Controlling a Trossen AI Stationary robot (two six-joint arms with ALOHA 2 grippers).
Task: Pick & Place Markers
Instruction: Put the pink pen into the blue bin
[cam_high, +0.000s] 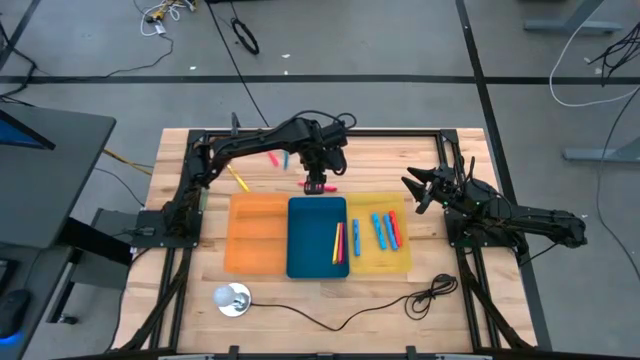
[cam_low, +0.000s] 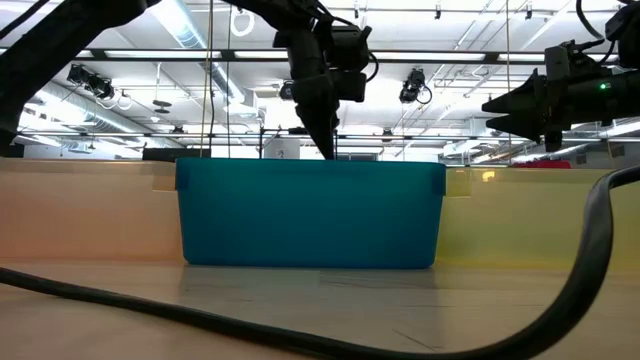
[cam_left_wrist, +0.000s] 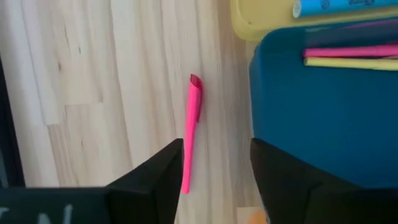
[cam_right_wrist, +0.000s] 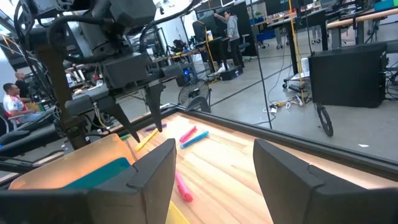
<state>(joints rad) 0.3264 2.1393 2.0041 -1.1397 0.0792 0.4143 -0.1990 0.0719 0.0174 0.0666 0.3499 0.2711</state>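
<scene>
A wooden desk (cam_high: 180, 160) carries three flat trays side by side, with the blue tray (cam_high: 316, 237) as the middle one. The orange tray (cam_high: 258, 234) touches its left side and shows nothing inside from above. The yellow tray (cam_high: 380, 238) touches its right side and holds four markers: three blue markers (cam_high: 379, 231) and a red marker (cam_high: 393, 229). Inside the blue tray, against its right wall, lie a yellow marker (cam_high: 336, 243) and a pink one (cam_high: 342, 242).

The left arm reaches from the desk's far left corner to a spot just beyond the blue tray's far edge. Its tool (cam_left_wrist: 214, 168) hangs there with jaws spread apart, holding nothing, straddling a loose pink marker (cam_left_wrist: 190, 127) that lies flat on the desk just beside the blue tray. Farther beyond the blue tray lie another pink and blue pair (cam_high: 277, 159) and a lone yellow marker (cam_high: 238, 179). The right arm waits past the yellow tray, its tool (cam_right_wrist: 214, 165) open and empty. A white lamp-like object (cam_high: 232, 298) sits in front of the orange tray.
</scene>
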